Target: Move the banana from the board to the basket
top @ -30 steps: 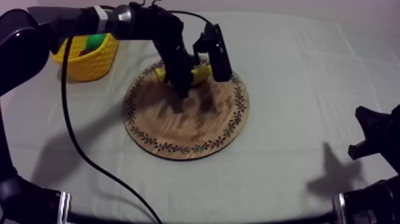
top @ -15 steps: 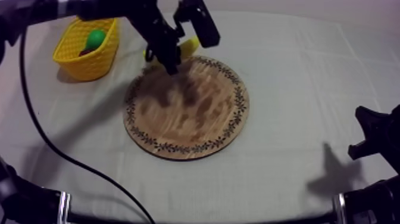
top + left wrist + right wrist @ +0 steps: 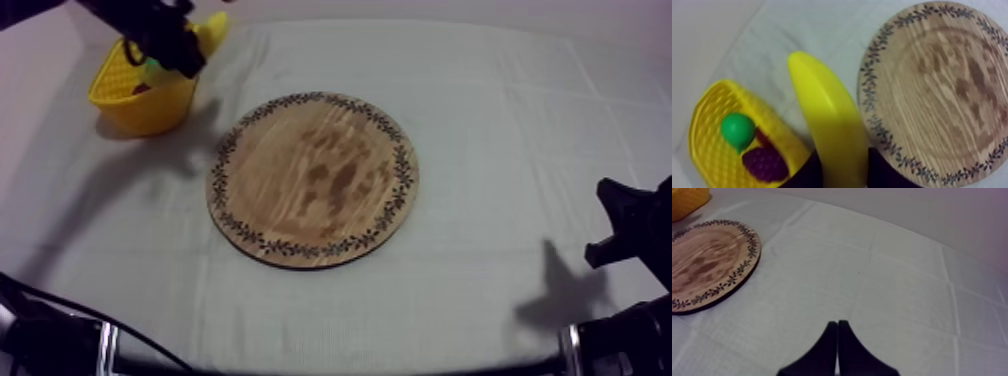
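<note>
Here the left gripper [image 3: 842, 172] clasps the banana [image 3: 829, 125] beside the yellow basket [image 3: 707, 145] holding pear [image 3: 737, 131] and grapes [image 3: 764, 164].

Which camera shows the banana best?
The left wrist view: the banana shows large and nearly whole, held in the left gripper by the yellow basket. The top view catches just its tip at that gripper. The right wrist view faces the bare white cloth.

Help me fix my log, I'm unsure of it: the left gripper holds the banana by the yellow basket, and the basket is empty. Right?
Not quite. The yellow basket is not empty: the left wrist view shows a green fruit and a bunch of grapes in it. The rest stands: the left gripper holds the banana by the basket.
</note>
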Action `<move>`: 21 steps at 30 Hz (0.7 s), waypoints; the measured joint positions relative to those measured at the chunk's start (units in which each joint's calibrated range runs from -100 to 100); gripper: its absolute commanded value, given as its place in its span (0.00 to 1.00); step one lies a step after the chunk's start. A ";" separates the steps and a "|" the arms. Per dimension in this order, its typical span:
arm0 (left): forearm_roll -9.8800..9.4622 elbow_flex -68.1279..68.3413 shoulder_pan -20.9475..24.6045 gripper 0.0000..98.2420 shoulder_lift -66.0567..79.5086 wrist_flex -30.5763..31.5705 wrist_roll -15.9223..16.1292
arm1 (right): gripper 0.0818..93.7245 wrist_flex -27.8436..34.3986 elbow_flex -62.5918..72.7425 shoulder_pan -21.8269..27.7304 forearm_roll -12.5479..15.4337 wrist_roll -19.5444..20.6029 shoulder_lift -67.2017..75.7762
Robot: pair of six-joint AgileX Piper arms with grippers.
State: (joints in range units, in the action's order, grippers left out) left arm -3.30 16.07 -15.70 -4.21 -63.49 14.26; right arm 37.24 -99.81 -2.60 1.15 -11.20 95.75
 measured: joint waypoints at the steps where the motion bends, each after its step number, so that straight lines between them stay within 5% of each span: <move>1: 0.00 0.18 0.81 0.21 1.78 -1.15 -0.45 | 0.00 0.00 0.00 0.00 0.00 0.00 0.00; 21: -3.05 -12.71 8.66 0.16 8.82 -7.90 -9.60 | 0.00 0.00 0.00 0.00 0.00 0.00 0.00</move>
State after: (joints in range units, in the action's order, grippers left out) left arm -6.35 3.36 -7.04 4.61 -71.39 4.66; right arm 37.24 -99.81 -2.60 1.15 -11.20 95.75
